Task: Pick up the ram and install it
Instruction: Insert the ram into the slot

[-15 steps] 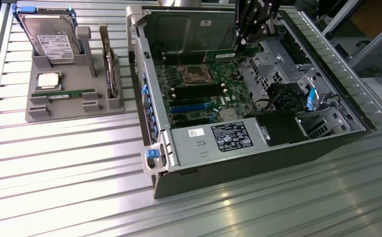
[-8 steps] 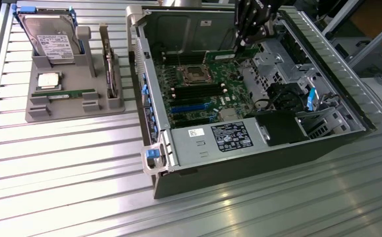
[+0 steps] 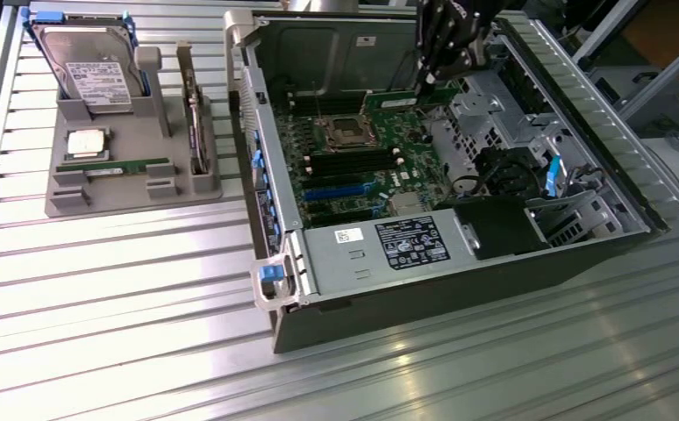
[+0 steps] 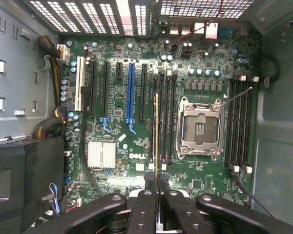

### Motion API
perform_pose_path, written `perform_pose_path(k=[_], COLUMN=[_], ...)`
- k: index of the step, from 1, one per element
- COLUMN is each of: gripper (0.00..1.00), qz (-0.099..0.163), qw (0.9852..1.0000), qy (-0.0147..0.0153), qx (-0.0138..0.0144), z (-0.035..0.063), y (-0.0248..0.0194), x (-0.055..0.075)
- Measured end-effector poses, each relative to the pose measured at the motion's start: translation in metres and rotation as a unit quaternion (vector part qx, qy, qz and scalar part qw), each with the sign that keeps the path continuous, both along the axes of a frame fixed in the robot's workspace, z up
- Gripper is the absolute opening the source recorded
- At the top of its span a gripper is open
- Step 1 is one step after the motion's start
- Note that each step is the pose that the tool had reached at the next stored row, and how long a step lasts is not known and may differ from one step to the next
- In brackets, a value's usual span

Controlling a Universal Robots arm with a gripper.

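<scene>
Edge-on, the ram [image 4: 156,131] shows thin, green-gold, clamped in the end effector [image 4: 156,187].

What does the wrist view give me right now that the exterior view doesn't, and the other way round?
Wrist view alone: the gripper shut on the ram, held edge-on over the memory slots beside the empty processor socket.
Exterior view alone: the grey parts tray outside the case, with a second ram stick, a processor chip and a hard drive.
Both: the green motherboard and its open socket.
</scene>
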State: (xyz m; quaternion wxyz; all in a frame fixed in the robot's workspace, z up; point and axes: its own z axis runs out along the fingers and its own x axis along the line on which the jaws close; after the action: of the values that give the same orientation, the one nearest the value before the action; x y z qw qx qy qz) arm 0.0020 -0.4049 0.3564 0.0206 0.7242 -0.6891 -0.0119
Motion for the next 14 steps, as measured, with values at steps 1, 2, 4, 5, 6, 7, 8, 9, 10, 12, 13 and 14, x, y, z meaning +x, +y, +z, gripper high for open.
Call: perform_pose_path(k=[1,2,4,5,6,7,8,9,10,12,13,14], gripper=[0.12,0.12,0.12,0.12,0.12,0.12,0.12,0.12,0.12,0.12,0.12,0.12], qz=[0.0,0.0,0.0,0.0,0.0,0.0,0.0,0.0,0.0,0.0,0.0,0.0], qw=[1.0,1.0,1.0,1.0,1.0,1.0,1.0,1.0,1.0,1.0,1.0,1.0], qy=[0.0,0.0,0.0,0.0,0.0,0.0,0.0,0.0,0.0,0.0,0.0,0.0], qx=[0.0,0.0,0.0,0.0,0.0,0.0,0.0,0.0,0.0,0.0,0.0,0.0], z=[-0.0005,-0.0011,-0.0029,-0.0033,-0.0039,-0.0043,-0.0048,-0.0053,-0.0058,-0.0064,-0.0069,-0.0074], y=[0.0,0.0,0.0,0.0,0.0,0.0,0.0,0.0,0.0,0.0,0.0,0.0], x=[0.0,0.0,0.0,0.0,0.0,0.0,0.0,0.0,0.0,0.0,0.0,0.0])
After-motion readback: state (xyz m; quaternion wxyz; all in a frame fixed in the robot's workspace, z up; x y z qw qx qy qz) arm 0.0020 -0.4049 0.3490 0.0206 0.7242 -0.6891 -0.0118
